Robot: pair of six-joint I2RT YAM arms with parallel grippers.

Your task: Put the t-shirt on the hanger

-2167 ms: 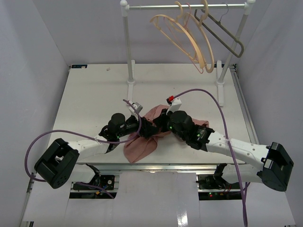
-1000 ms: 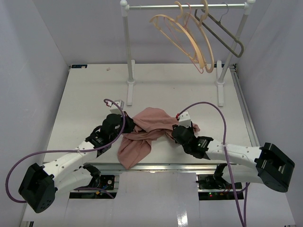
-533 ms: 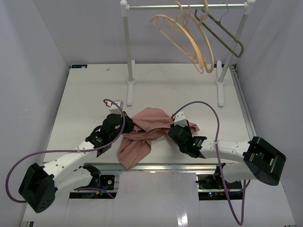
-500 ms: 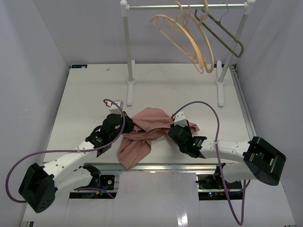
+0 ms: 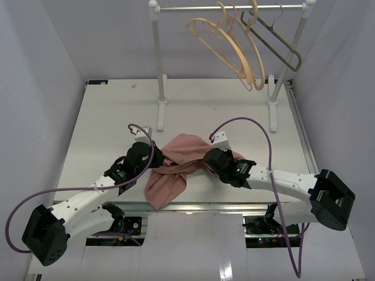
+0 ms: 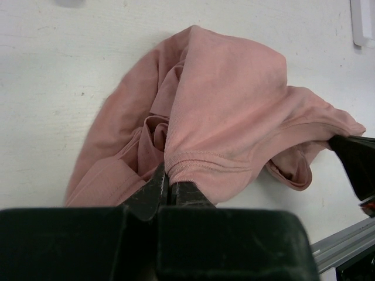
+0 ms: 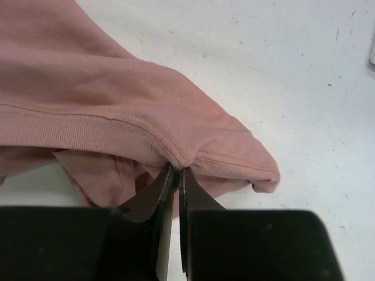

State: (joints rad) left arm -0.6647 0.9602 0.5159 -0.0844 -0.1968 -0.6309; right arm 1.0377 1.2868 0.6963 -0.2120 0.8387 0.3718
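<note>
The dusty-pink t-shirt lies bunched on the white table between my two arms. My left gripper is shut on a ribbed edge at the shirt's left side; in the left wrist view its fingers pinch that fold of t-shirt. My right gripper is shut on a stitched hem at the right side, and the right wrist view shows the jaws clamped on the t-shirt seam. The beige wooden hanger hangs on the rail at the back, far from both grippers.
A rack rail stands on two white posts at the table's far side. It also carries a thin pink wire hanger and a grey angular hanger. Purple cables loop over both arms. The table's near edge runs just in front of the shirt.
My right gripper moved right and down to the shirt's right hem and closed on it. The left gripper closed and moved left.
</note>
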